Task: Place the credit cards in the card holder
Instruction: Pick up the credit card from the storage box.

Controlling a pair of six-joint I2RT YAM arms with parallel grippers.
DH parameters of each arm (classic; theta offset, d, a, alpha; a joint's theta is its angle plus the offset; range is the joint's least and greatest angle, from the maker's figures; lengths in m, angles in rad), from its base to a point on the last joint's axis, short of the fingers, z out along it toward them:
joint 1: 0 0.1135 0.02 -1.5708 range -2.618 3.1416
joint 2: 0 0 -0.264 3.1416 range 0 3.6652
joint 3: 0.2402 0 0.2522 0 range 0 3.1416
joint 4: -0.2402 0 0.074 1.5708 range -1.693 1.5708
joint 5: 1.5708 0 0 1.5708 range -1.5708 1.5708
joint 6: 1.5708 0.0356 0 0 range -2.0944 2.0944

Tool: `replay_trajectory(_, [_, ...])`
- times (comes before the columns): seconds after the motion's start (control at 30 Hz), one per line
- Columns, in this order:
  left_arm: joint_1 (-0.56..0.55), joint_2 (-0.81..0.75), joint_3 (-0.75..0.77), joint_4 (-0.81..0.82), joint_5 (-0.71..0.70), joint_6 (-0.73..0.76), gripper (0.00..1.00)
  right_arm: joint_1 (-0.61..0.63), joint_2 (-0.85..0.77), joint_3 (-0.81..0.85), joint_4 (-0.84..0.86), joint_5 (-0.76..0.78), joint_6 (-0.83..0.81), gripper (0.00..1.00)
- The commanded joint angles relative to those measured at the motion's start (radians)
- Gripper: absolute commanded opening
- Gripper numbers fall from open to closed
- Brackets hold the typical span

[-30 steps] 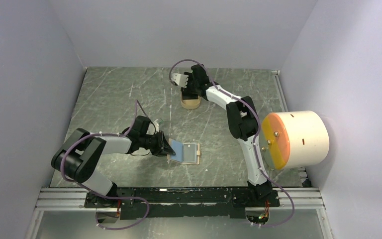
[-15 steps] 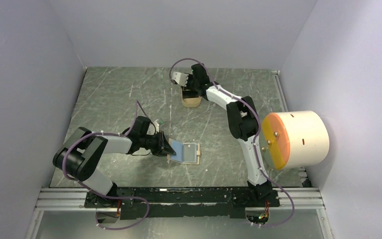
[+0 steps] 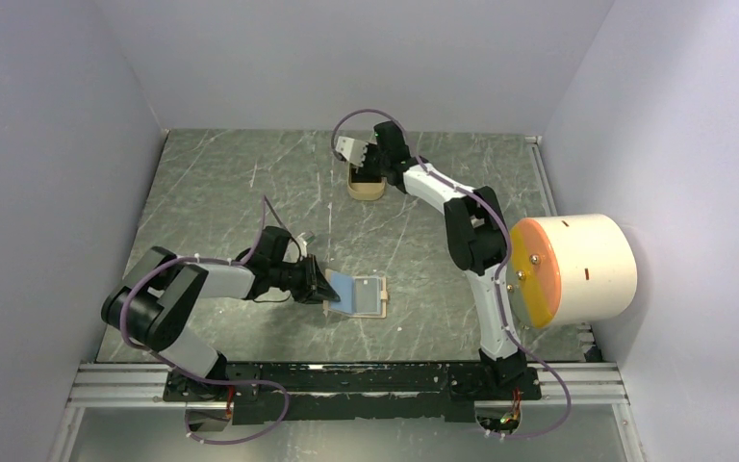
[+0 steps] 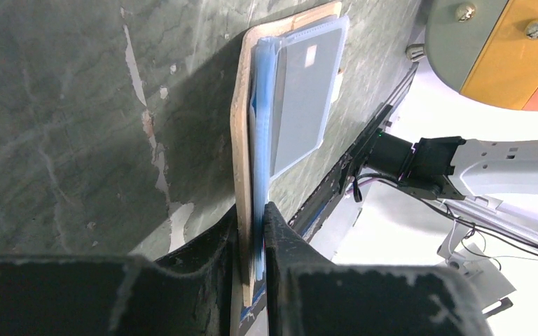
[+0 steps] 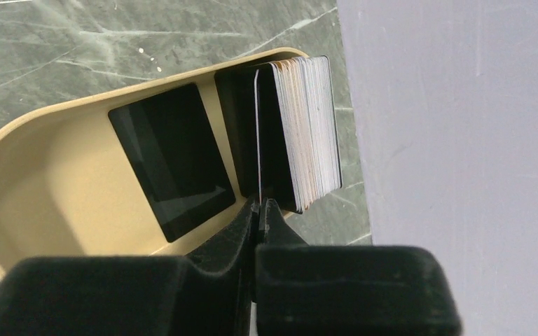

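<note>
The jaws clamp the card holder (image 4: pixel 301 98) by its near edge

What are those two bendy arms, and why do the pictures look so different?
They are two robot arms bolted to a grey table. One picture looks down from above; the other two come from a small camera on each wrist. Each arm ends in a pinching tool. The left tool pinches the edge of the open tan card holder. The right tool reaches into a tan tray at the far side and is shut on one thin black card beside a stack of cards. Another black card lies flat in the tray.
</note>
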State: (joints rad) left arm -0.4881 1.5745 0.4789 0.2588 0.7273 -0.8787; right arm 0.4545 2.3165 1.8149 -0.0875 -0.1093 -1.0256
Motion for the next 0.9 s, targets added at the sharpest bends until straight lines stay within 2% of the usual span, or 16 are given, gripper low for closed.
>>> replay_trajectory(0.0, [-0.004, -0.031, 0.003, 0.005, 0.017, 0.011, 0.20, -0.012, -0.060, -0.018, 0.003, -0.027, 0.013, 0.00])
replay_trajectory(0.2, [-0.007, -0.036, 0.005, -0.007, 0.001, 0.010, 0.20, -0.010, -0.103, -0.037, -0.031, -0.038, 0.050, 0.00])
replay_trajectory(0.33, [-0.007, -0.037, 0.009, -0.008, -0.013, -0.003, 0.20, -0.010, -0.173, -0.091, -0.035, -0.068, 0.153, 0.00])
replay_trajectory(0.4, [-0.007, -0.034, 0.002, 0.024, -0.009, -0.019, 0.17, -0.009, -0.220, -0.133, -0.013, -0.086, 0.250, 0.00])
replay_trajectory(0.47, [-0.005, -0.015, -0.008, 0.075, 0.017, -0.048, 0.09, -0.007, -0.263, -0.166, -0.003, -0.093, 0.376, 0.00])
replay_trajectory(0.57, [-0.005, 0.014, -0.004, 0.145, 0.061, -0.096, 0.09, -0.007, -0.309, -0.177, -0.048, -0.117, 0.565, 0.00])
replay_trajectory(0.63, [-0.006, 0.019, 0.010, 0.159, 0.065, -0.112, 0.09, -0.007, -0.366, -0.233, -0.018, -0.144, 0.731, 0.00])
replay_trajectory(0.77, [-0.006, 0.008, 0.053, 0.101, 0.015, -0.107, 0.09, -0.007, -0.513, -0.402, 0.103, -0.179, 1.030, 0.00])
replay_trajectory(0.87, [-0.005, 0.006, 0.063, 0.107, -0.041, -0.122, 0.09, -0.007, -0.572, -0.438, 0.058, -0.247, 1.154, 0.00])
